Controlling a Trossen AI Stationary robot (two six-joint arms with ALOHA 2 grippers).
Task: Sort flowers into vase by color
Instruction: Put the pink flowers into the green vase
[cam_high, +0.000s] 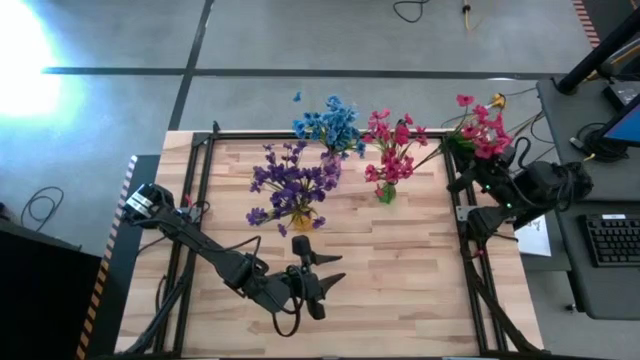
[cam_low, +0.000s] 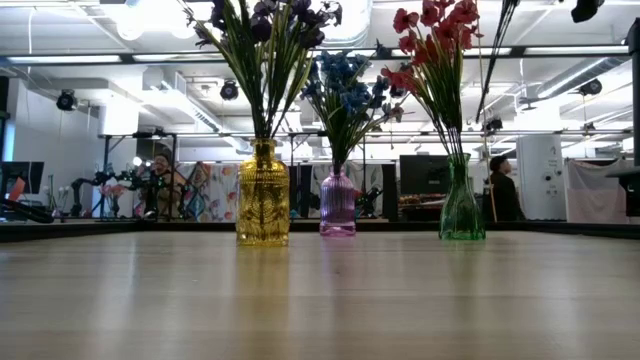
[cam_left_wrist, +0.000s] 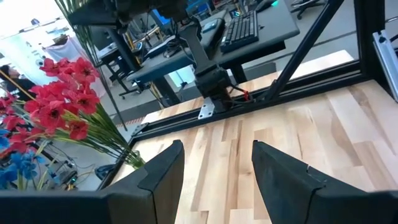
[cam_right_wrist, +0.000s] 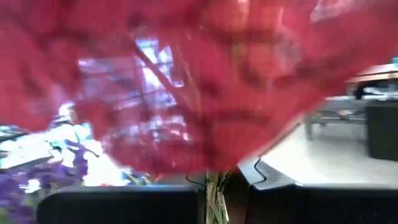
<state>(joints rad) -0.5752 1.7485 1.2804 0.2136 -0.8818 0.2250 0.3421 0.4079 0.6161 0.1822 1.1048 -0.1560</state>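
I am pinching a red flower sprig (cam_high: 480, 125) in my closed right gripper (cam_high: 470, 150), needing to carry it toward nine o'clock into the green vase (cam_high: 387, 193), while my left gripper (cam_high: 325, 272) is waiting half-open and empty.

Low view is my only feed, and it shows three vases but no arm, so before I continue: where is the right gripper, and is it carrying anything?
Observer: The right gripper is over the table's right edge, jaws shut on the stems of a bunch of red-pink flowers.
Operator: And the left one?
Observer: The left gripper hovers over the near middle of the table, jaws open, holding nothing.
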